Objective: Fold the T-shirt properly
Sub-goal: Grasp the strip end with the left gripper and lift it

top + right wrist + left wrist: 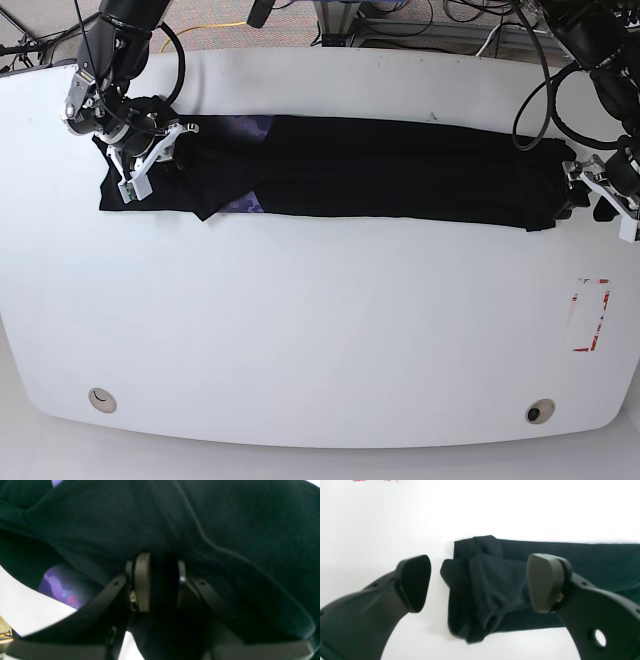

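The black T-shirt point(380, 170) lies as a long folded strip across the white table point(320, 330), with purple print point(250, 127) showing near its left end. My right gripper point(140, 165) is at that left end, and in the right wrist view it point(161, 582) is shut on a bunch of the black cloth point(200, 517), purple print point(60, 587) peeking out below. My left gripper point(590, 195) is at the strip's right end. In the left wrist view it point(478, 583) stands open, with the crumpled end of the T-shirt point(482, 587) lying between and beyond its fingers.
A red-outlined rectangle point(592, 315) is marked on the table at the right. Two small round fittings point(100, 400) point(540, 411) sit near the front edge. Cables point(420, 20) run behind the table's far edge.
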`<state>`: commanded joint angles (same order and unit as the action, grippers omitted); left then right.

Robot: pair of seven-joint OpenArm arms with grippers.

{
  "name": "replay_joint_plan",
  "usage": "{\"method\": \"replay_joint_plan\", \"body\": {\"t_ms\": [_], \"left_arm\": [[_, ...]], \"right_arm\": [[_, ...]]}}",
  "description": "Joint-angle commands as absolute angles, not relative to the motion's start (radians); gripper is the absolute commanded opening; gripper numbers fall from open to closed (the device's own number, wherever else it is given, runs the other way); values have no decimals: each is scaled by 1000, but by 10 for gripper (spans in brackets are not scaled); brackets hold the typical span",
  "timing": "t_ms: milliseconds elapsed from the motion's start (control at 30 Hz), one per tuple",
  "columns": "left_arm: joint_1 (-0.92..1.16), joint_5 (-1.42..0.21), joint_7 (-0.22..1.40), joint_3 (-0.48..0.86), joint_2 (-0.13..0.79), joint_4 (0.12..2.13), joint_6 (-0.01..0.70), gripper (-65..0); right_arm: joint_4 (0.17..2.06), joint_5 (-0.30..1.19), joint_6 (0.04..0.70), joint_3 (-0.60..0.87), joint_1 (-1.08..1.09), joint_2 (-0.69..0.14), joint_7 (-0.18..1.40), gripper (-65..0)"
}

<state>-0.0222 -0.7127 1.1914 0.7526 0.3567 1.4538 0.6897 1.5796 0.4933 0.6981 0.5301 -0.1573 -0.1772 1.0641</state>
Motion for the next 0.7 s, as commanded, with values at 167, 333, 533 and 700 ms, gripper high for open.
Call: {"method": "replay_joint_plan", "body": {"t_ms": [167,333,533,700], "left_arm": [[-41,-708,1190,751,372,1311,698,-81],[-41,-670,1125,750,374,1234,698,-81],[-44,-673,1124,728,366,1153,698,-82],[-42,-740,1125,618,366,1142,698,-83]], "right_arm": [[1578,495,698,532,-157,-177,1064,-517],[1578,495,698,532,-157,-177,1064,-518],[1578,499,698,533,-157,-177,1064,-518],[1578,501,698,533,-157,-174,1064,-518]]}}
